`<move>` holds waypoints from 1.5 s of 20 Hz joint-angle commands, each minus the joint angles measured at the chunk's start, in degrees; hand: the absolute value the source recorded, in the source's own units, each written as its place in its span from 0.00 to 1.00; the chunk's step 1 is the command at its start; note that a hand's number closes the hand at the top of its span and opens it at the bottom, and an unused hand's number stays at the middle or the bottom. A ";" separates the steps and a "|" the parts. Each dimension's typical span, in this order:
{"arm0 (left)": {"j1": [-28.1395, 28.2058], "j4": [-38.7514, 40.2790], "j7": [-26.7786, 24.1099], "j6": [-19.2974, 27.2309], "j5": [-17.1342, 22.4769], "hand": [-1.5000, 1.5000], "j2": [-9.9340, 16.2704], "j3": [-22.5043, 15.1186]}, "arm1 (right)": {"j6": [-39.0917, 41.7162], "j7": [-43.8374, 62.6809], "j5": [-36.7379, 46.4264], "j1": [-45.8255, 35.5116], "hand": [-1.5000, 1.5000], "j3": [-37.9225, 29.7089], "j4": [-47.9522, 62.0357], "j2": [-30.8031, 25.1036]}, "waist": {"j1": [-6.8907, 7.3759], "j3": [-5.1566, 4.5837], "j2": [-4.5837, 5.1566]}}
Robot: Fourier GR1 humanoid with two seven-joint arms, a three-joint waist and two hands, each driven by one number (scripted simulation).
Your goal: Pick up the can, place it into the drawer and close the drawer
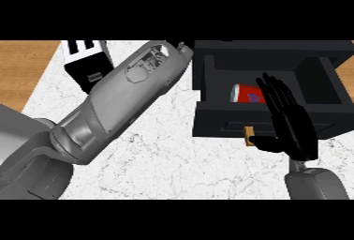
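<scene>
White marbled counter fills my view, wood showing past its left and right edges. I see the red can lying inside the open black drawer near the counter's far right corner. My right hand hangs over the drawer's front wall, fingers straight and together, thumb beside the small brass handle. My left forearm reaches from the lower left past a black box toward the top middle; its hand I cannot see.

No legible marking: the white top of the black box has only black slots; the can bears an unreadable emblem.
</scene>
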 commanded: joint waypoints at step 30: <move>22.99 -35.82 14.88 -4.05 -6.33 0.00 24.61 -0.15 | -33.77 -4.21 9.83 -39.43 0.00 -15.17 63.46 0.43 | 3.43 0.06 0.99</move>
